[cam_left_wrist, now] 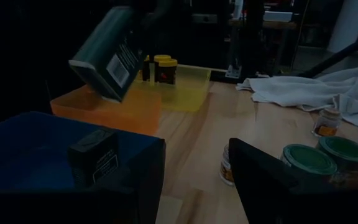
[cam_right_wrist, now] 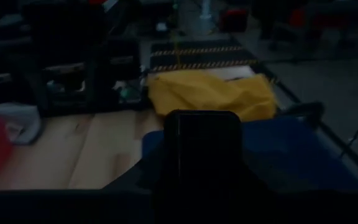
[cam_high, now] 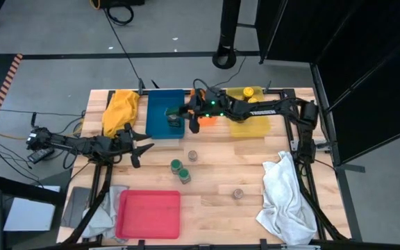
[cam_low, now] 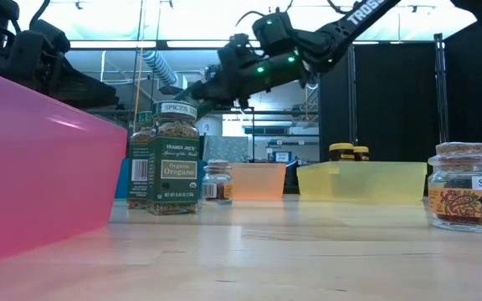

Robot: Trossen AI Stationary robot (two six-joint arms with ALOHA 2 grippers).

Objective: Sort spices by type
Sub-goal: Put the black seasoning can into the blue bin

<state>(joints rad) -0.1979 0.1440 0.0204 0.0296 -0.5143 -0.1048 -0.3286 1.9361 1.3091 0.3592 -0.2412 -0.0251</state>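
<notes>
right gripper point(cam_high: 188, 113) clamped on a black box point(cam_left_wrist: 109, 54), held tilted above the blue tray point(cam_high: 160, 104) by the desk's far edge. second black box point(cam_left_wrist: 94, 156) lay inside that tray. left gripper point(cam_high: 142, 147) hovered near the desk's left edge, fingers apart, empty. green-lidded jars point(cam_high: 180, 171) stood mid-desk.

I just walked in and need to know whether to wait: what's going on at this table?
The robot is sorting spice containers into coloured trays. The right gripper is shut on a black box, holding it tilted above the blue tray, where another black box already lies. Yellow-lidded jars sit in the yellow tray. Two green-lidded jars and two small jars are on the bare table. The left gripper waits open nearby.
</notes>
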